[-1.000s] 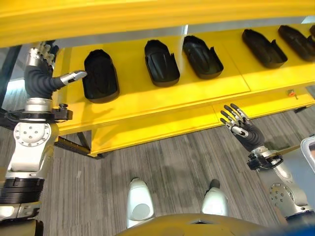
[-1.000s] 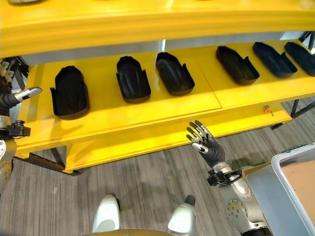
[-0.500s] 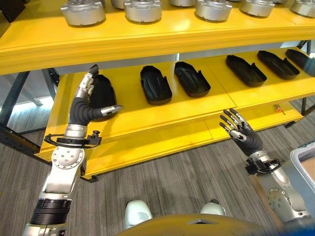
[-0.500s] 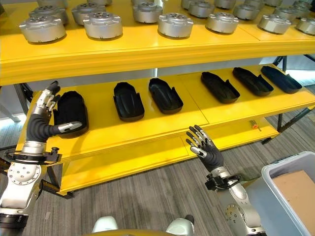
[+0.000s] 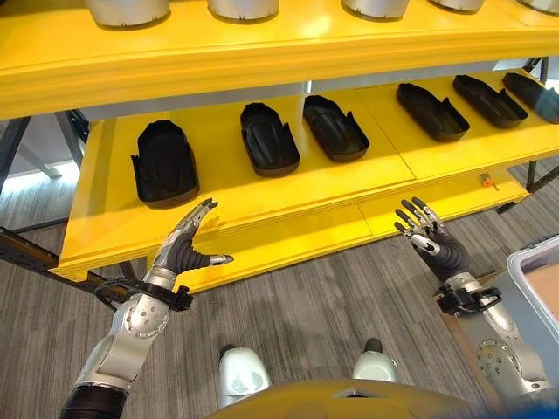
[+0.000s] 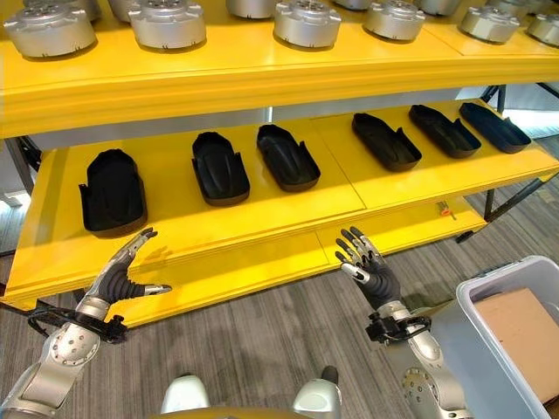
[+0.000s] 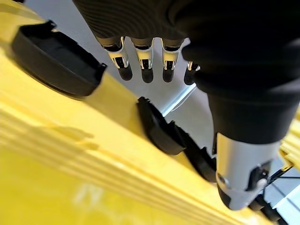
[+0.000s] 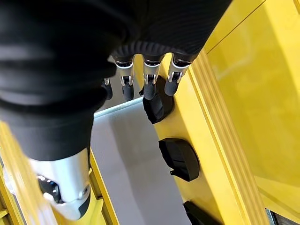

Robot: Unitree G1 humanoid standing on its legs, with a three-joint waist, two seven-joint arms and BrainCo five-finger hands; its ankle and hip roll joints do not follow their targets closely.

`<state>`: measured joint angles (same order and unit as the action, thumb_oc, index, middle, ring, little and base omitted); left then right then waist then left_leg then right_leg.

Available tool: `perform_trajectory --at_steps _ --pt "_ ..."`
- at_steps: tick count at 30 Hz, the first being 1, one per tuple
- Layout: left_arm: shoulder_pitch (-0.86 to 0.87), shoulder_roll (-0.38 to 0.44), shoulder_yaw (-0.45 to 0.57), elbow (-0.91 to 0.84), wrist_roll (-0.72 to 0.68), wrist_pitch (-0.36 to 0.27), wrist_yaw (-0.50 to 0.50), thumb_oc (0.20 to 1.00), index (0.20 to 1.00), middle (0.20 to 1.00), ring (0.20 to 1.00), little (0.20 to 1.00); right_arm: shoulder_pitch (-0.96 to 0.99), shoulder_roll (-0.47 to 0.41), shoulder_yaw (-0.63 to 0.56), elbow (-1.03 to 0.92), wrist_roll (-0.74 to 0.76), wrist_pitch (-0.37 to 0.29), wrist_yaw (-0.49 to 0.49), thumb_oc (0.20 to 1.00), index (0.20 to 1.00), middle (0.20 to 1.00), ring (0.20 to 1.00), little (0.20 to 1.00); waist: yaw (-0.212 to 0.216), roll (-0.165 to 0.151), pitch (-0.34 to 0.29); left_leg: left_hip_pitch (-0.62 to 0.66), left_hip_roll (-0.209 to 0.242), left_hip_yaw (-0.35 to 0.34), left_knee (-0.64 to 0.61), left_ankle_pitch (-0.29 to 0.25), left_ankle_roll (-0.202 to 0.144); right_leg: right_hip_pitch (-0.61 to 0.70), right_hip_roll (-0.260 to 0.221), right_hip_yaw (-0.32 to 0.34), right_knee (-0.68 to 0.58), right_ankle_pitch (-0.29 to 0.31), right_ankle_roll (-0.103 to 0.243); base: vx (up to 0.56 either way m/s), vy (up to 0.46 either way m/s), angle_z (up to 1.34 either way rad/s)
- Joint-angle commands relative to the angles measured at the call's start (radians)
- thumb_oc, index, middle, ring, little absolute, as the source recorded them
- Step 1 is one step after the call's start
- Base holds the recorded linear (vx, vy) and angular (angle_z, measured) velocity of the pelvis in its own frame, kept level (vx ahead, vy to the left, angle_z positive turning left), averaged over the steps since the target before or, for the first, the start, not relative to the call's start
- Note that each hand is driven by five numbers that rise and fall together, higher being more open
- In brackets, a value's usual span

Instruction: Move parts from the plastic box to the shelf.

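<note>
Starting with the left eye view: the left hand [image 5: 186,247] is seen low in front of the yellow shelf [image 5: 262,188], fingers straight and spread, nothing held. The right hand [image 5: 427,243] is raised below the shelf's front edge, fingers splayed, also empty. Six black shell-shaped parts are laid out on the lower level: one at the far left [image 5: 164,162], a pair near the middle [image 5: 268,139] [image 5: 335,127], three more to the right [image 5: 432,111]. Bases of silver round housings [image 5: 243,8] are seen on the upper level. A corner of the grey plastic box [image 5: 533,261] is caught at the right edge.

Right eye view: same layout is confirmed. The plastic box [image 6: 489,301] is shown on the floor to the robot's right, well apart from the shelf, with a brown cardboard sheet [image 6: 521,326] inside. No parts can be made out in it.

Left wrist view: straight fingers [image 7: 146,63] are seen, nothing gripped; black parts [image 7: 56,61] on the yellow surface lie beyond them.

Right wrist view: fingers [image 8: 150,79] extended, thumb apart, nothing held; black parts [image 8: 179,158] are seen on the shelf past them.
</note>
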<state>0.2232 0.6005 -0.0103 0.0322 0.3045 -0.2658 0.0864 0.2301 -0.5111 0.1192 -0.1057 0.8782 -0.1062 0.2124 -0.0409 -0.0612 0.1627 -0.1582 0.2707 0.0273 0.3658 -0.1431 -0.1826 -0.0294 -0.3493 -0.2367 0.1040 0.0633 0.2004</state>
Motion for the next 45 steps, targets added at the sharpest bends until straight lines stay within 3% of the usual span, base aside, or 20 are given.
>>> perform_trajectory --at_steps 1,25,35,45 --pt "-0.025 0.016 0.018 0.022 0.028 -0.013 0.023 1.000 1.000 1.000 1.000 1.000 -0.039 0.017 -0.084 -0.092 -0.011 -0.062 0.002 1.000 1.000 1.000 1.000 1.000 -0.001 0.002 0.004 0.008 -0.051 0.061 -0.051 0.057 0.095 -0.021 -0.013 0.011 0.186 -0.137 -0.031 0.00 0.000 0.00" --pt "-0.248 -0.024 -0.002 0.383 0.092 0.084 0.200 1.000 1.000 1.000 1.000 1.000 -0.086 -0.017 -0.062 -0.089 0.009 -0.053 -0.003 1.000 1.000 1.000 1.000 1.000 -0.023 -0.022 0.020 -0.097 -0.049 0.057 0.012 0.057 0.092 -0.137 -0.005 0.054 0.243 -0.128 -0.039 -0.01 0.005 -0.01" --pt "-0.313 -0.014 -0.003 0.463 0.097 0.108 0.239 1.000 1.000 1.000 1.000 1.000 -0.108 -0.038 -0.049 -0.092 0.020 -0.054 0.001 1.000 1.000 1.000 1.000 1.000 -0.029 -0.030 0.031 -0.136 -0.047 0.051 0.043 0.054 0.091 -0.176 -0.006 0.066 0.272 -0.133 -0.042 -0.01 0.008 -0.02" --pt "-0.423 0.005 -0.048 0.663 0.057 0.134 0.276 1.000 1.000 1.000 1.000 1.000 -0.129 -0.077 -0.007 -0.113 0.036 -0.063 0.006 1.000 1.000 1.000 1.000 1.000 -0.039 -0.046 0.052 -0.188 -0.047 0.048 0.082 0.047 0.092 -0.228 -0.007 0.083 0.302 -0.136 -0.047 -0.02 0.011 -0.01"
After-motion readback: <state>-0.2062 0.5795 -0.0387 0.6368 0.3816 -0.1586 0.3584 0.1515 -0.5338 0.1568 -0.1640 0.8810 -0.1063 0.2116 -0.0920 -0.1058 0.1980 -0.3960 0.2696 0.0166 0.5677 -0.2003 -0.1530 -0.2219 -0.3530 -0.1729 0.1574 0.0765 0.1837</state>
